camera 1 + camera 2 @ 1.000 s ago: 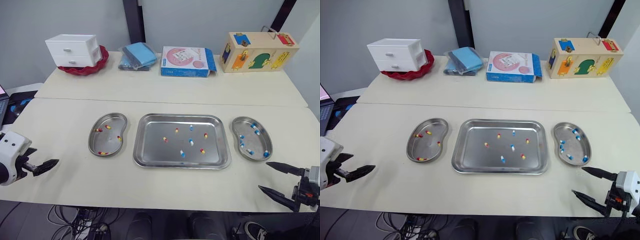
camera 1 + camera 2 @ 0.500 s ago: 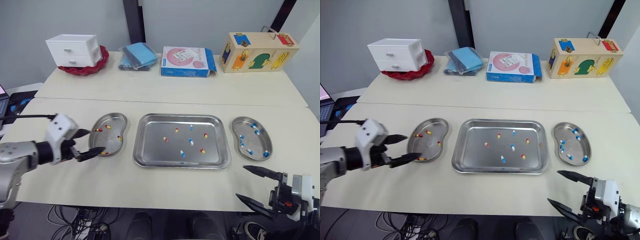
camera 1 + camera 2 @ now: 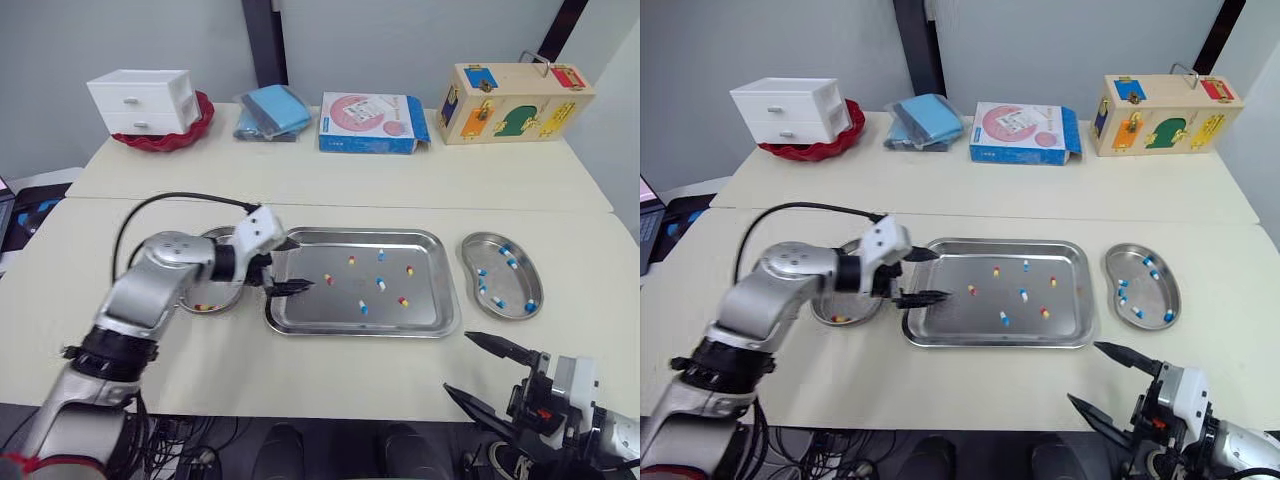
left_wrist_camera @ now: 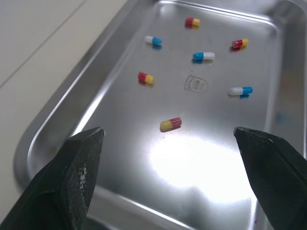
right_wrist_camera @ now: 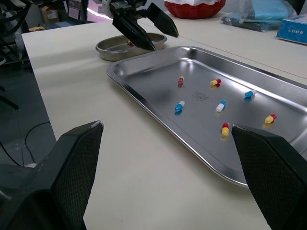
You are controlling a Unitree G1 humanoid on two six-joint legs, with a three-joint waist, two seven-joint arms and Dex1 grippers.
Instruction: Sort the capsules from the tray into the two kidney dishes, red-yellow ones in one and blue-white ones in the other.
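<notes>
The right gripper [image 3: 457, 362] is held spread and empty at the near table edge. The left gripper [image 3: 300, 264] is spread over the tray [image 3: 360, 333], where seven capsules [image 3: 363, 308] remain unsorted. The left dish [image 3: 222, 300] and the right dish [image 3: 510, 285] are partly filled.

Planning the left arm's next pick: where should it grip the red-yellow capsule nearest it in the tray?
Across its middle, from above. The red-yellow capsule lies flat on the tray, apart from the other capsules; its long sides are straight, its ends rounded. The left gripper is open.

white drawer unit [image 3: 141, 100], red bowl [image 3: 190, 125], blue cloth [image 3: 272, 108], pink-blue box [image 3: 374, 122], wooden lock box [image 3: 512, 102]
</notes>
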